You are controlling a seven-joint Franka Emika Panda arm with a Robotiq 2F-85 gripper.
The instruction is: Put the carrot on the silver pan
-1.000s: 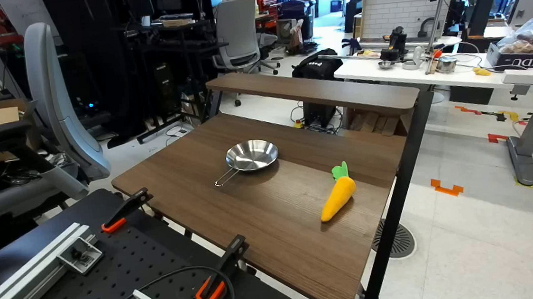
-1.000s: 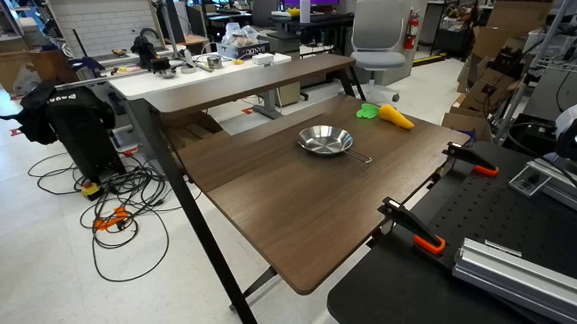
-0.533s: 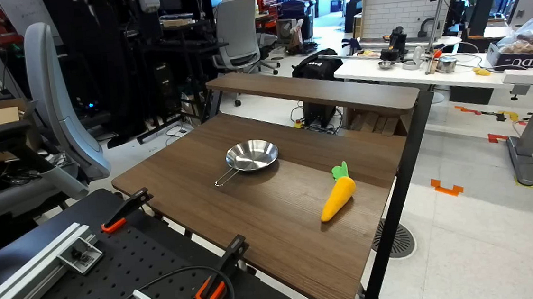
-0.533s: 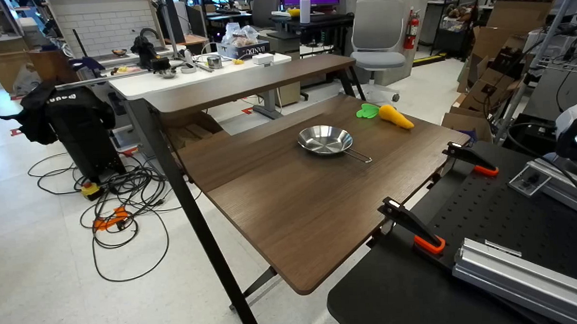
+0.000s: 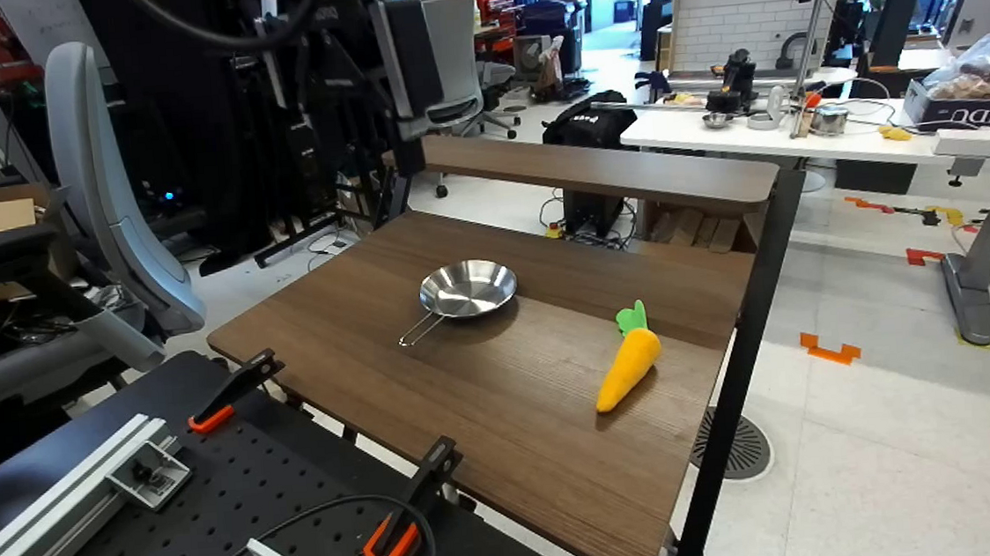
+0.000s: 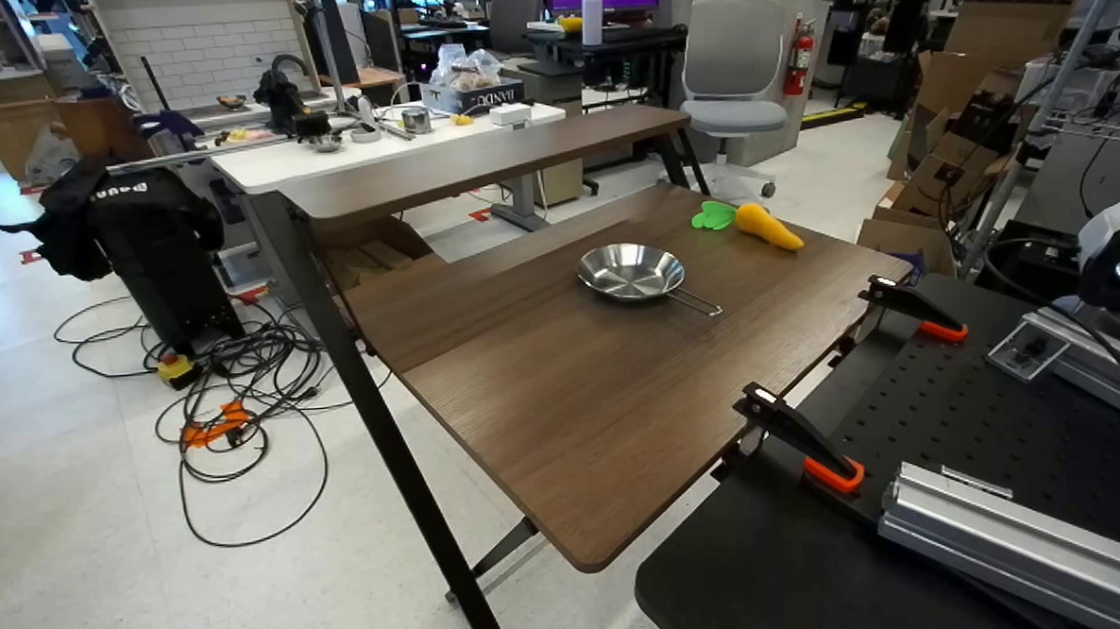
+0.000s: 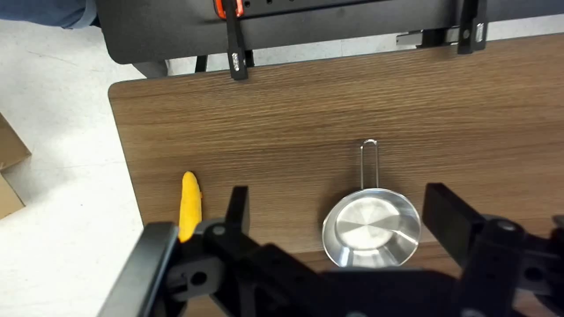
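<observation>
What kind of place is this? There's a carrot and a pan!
Probably a robotics lab: there's a robot gripper, a black board full of holes and a big tangle of cables.

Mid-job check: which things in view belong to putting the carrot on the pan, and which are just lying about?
For the job:
- carrot, lying on the brown table
- silver pan, on the same table, apart from the carrot
- gripper, open

Not part of it:
- clamps at the table's edge
- bottle
- grey chair
- cardboard boxes
</observation>
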